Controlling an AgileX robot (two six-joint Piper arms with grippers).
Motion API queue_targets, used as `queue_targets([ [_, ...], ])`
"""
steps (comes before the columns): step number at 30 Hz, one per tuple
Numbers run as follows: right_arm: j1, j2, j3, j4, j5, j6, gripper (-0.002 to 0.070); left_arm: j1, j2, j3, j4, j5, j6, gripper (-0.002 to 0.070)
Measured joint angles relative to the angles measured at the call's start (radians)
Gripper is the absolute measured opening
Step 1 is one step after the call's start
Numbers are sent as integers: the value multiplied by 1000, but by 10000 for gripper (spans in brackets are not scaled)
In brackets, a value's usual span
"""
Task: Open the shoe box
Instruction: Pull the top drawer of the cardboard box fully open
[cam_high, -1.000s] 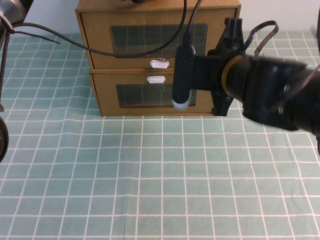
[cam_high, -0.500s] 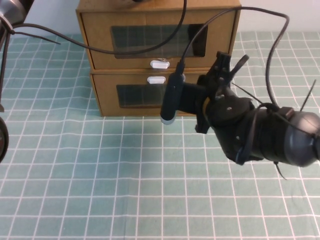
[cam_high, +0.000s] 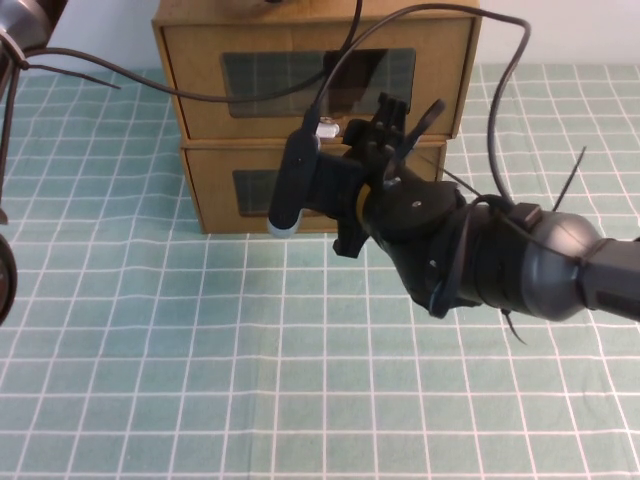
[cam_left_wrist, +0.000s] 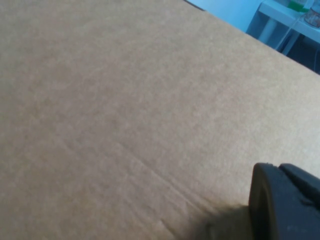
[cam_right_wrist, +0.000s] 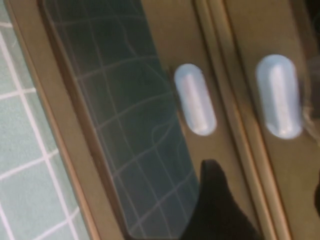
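Right claw (cam_high: 390, 115) before cardboard shoe box (cam_high: 210, 190); left claw (cam_left_wrist: 282, 202) over its flat top

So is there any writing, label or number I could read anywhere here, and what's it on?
None: no words, labels or numbers show anywhere.
The stacked cardboard boxes are plain; their white handles are blank.
The right gripper is at the boxes' front; the left gripper is over plain cardboard.
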Motion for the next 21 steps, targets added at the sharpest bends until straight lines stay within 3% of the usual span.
queue_targets([
  [21,0,85,-115,0,-36,-49,367,6,6,0,-13,17,0,-5],
])
